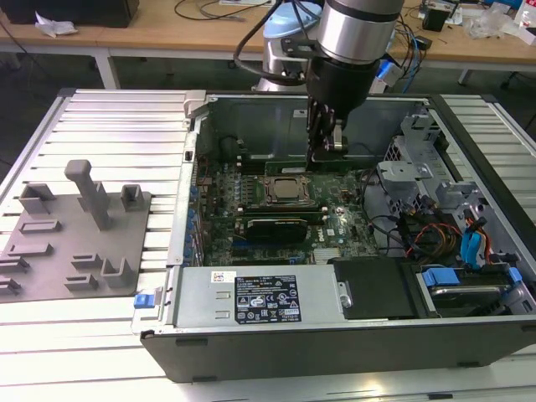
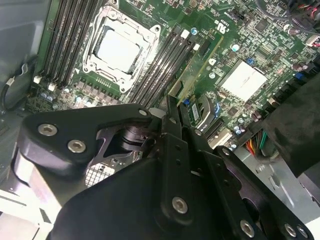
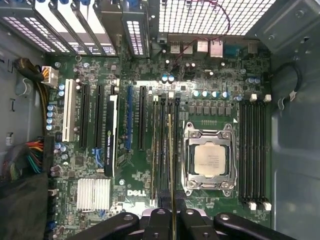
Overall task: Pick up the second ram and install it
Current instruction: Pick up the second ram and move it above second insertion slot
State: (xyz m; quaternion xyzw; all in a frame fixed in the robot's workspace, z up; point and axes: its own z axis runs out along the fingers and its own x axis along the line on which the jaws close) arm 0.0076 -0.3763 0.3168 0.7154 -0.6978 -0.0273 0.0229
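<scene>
The second ram (image 1: pixel 293 166) is a thin green stick held edge-down inside the open computer case, and my gripper (image 1: pixel 325 151) is shut on it. In both wrist views the second ram (image 3: pixel 170 150) (image 2: pixel 200 65) runs along the black memory slots (image 3: pixel 161 145) beside the silver-framed processor socket (image 3: pixel 209 159). My gripper (image 3: pixel 173 220) (image 2: pixel 186 117) clamps it near the middle from both sides. Whether the stick's lower edge touches a slot I cannot tell.
More black slots (image 3: pixel 252 150) lie on the socket's other side. A dark expansion card (image 3: pixel 110 135) and a finned heat sink (image 3: pixel 93 194) stand nearby. The power supply (image 1: pixel 260 297), drive cage and cables (image 1: pixel 452 234) crowd the case. A grey fixture plate (image 1: pixel 75 243) lies at the exterior view's left.
</scene>
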